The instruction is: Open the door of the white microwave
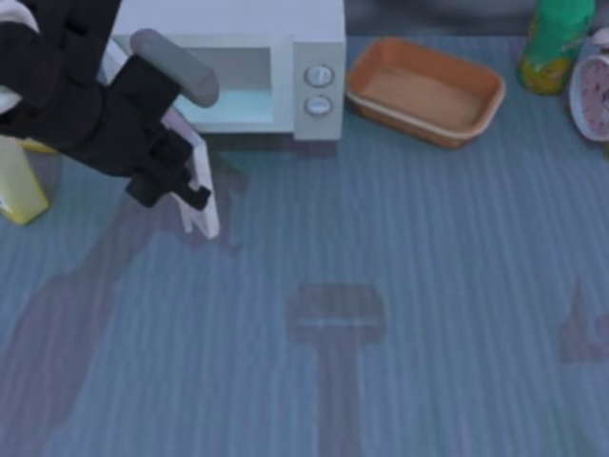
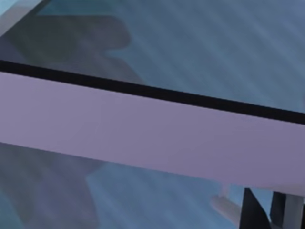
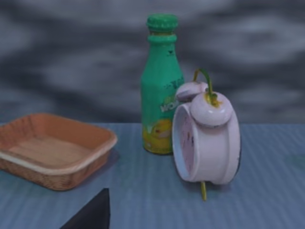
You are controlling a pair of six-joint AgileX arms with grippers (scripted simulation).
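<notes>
Jaws of the left gripper [image 1: 195,195] are sitting at the free edge of the door [image 1: 203,205], but whether they're clamping it or just hooked behind it I can't tell; the arm is covering the contact. Door is standing swung well out from the white microwave [image 1: 285,57], edge-on to the top cam, jutting toward the front of the desk [image 1: 400,286] at the left. Pale cavity is showing, so opening is looking mostly done. Arm is probably reaching across the front bc the door hinges on the left and has to be pulled in an arc.

Left wrist cam is showing only a pale band w/ a dark strip, prob. the door up close. Right arm isn't showing in the top view; its wrist cam is facing the orange tray [image 3: 52,148], green bottle [image 3: 162,86] and pink alarm clock [image 3: 207,143] at the desk's right.
</notes>
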